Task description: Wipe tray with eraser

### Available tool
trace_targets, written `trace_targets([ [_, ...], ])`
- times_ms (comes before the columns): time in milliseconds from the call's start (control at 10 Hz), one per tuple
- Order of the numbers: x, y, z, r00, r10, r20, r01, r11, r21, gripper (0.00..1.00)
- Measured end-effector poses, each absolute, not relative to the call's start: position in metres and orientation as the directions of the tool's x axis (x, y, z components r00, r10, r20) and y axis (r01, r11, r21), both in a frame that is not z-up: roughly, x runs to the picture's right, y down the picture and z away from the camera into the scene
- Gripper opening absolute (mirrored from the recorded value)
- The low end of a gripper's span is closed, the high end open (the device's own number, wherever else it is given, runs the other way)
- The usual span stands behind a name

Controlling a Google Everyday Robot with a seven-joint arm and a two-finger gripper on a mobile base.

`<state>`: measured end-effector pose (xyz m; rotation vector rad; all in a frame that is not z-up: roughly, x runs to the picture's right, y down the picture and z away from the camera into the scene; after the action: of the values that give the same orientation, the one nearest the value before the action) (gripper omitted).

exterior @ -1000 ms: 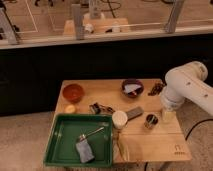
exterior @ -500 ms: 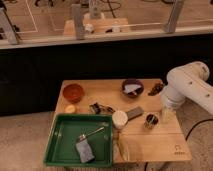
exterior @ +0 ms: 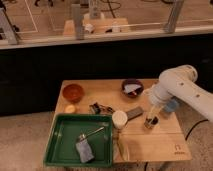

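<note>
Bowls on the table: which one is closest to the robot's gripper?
The dark bowl at the back right, with something white inside. The gripper hangs nearby on the right; the orange bowl sits far left.

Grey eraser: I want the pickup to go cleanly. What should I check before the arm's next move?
1. Target in sight: the small flat grey eraser lies on the wooden table, outside the tray: ok.
2. Gripper ready: it hangs just right of the eraser, fingers open, nothing held: ok.
3. Room to grasp: the white round cup stands close by the eraser's left end: not ok.
4. Large dark-green plastic tray free for wiping: a blue-grey pad and a thin silvery utensil lie inside: not ok.
5. Eraser lined up with the fingers: cannot tell.
</note>
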<state>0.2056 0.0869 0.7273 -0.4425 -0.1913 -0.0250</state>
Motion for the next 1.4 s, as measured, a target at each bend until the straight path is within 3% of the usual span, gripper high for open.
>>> trace_targets([
  [300, 0.172, 0.102, 0.759, 0.979, -0.038, 0.201, 0.12, 0.902, -0.415, 0.8],
  [800, 0.173, 0.105, 0.763, 0.977, -0.057, 0.207, 0.142, 0.893, -0.427, 0.8],
  [1400, 0.173, 0.128, 0.809, 0.949, -0.13, 0.287, 0.263, 0.83, -0.492, 0.8],
])
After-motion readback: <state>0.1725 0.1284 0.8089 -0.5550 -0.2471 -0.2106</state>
